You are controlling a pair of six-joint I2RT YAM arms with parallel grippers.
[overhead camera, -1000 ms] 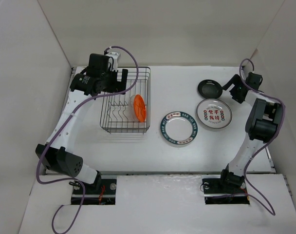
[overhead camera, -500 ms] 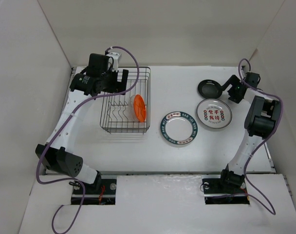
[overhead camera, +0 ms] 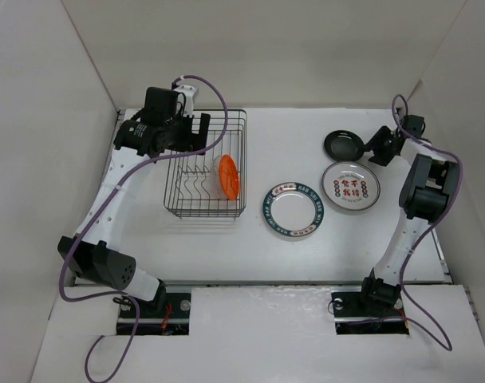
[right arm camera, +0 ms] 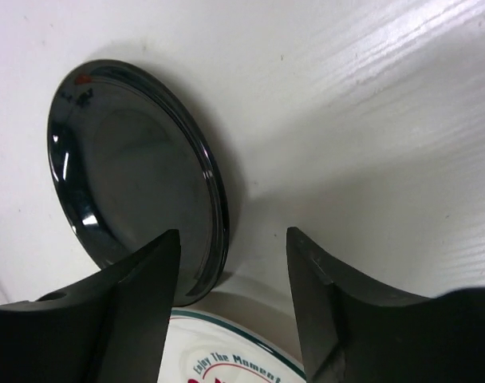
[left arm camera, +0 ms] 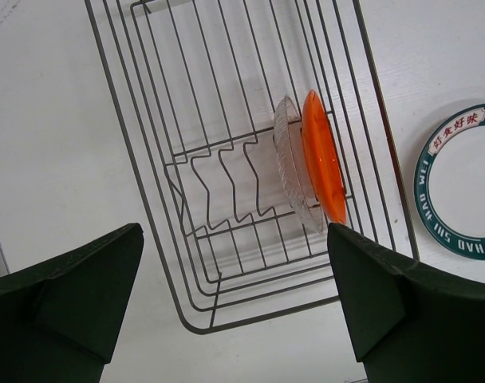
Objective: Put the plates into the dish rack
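The dish rack [overhead camera: 205, 214] stands at the back left and holds the small orange plate [overhead camera: 230, 177] on edge, with the small clear plate [overhead camera: 218, 169] against it. Both show in the left wrist view, orange [left arm camera: 322, 163] and clear [left arm camera: 293, 167], inside the rack [left arm camera: 258, 317]. My left gripper [overhead camera: 201, 134] hangs open and empty above the rack. The black plate [overhead camera: 343, 144] lies flat at the back right. My right gripper [overhead camera: 373, 147] is open, its jaws either side of the black plate's [right arm camera: 131, 175] near rim. The character plate [overhead camera: 350, 186] and the teal-rimmed plate [overhead camera: 293, 210] lie flat.
White walls close in the table on the left, back and right. The character plate's edge [right arm camera: 234, 363] lies just under my right gripper [right arm camera: 233, 259]. The teal-rimmed plate [left arm camera: 458, 191] lies right of the rack.
My right gripper has shifted slightly left and down, closer to the black plate's rim. The left arm and the plates have not moved.
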